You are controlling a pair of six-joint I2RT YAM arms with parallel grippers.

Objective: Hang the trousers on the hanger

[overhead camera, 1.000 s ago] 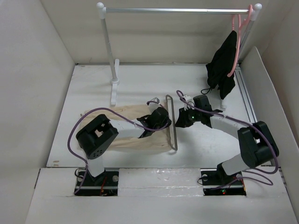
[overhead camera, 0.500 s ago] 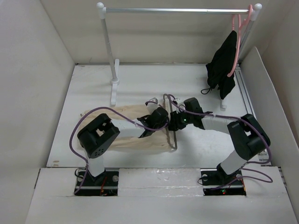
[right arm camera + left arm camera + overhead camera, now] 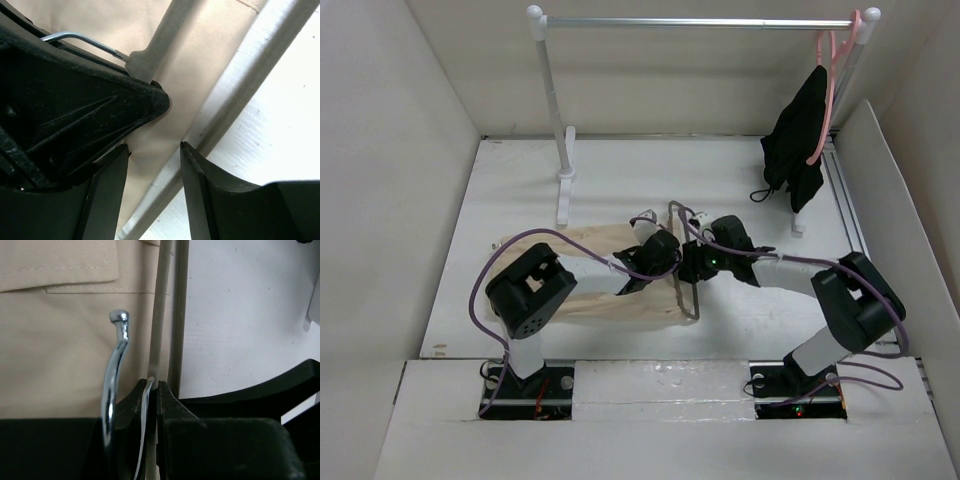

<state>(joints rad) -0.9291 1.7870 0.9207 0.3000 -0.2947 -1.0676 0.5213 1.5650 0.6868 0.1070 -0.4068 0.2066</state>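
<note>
The beige trousers [image 3: 585,275] lie folded on the white table, left of centre. The grey wire hanger [image 3: 693,303] lies along their right edge. My left gripper [image 3: 668,254] is shut on the hanger's wire; in the left wrist view the jaws [image 3: 154,385] pinch the thin wire, with the chrome hook [image 3: 114,375] beside them and trouser cloth [image 3: 60,340] beneath. My right gripper [image 3: 687,264] is open, close against the left gripper. In the right wrist view its fingers [image 3: 152,150] straddle the trousers' edge [image 3: 165,105], empty, next to the left gripper's black body [image 3: 75,105].
A clothes rail [image 3: 700,22] stands at the back, its left post [image 3: 552,110] on a base [image 3: 563,200]. A pink hanger [image 3: 830,90] with a black garment [image 3: 798,135] hangs at its right end. White walls enclose the table on three sides.
My right gripper has moved left to the hanger and now sits against the left gripper. The hanger's far end has shifted slightly left. The left arm has barely moved.
</note>
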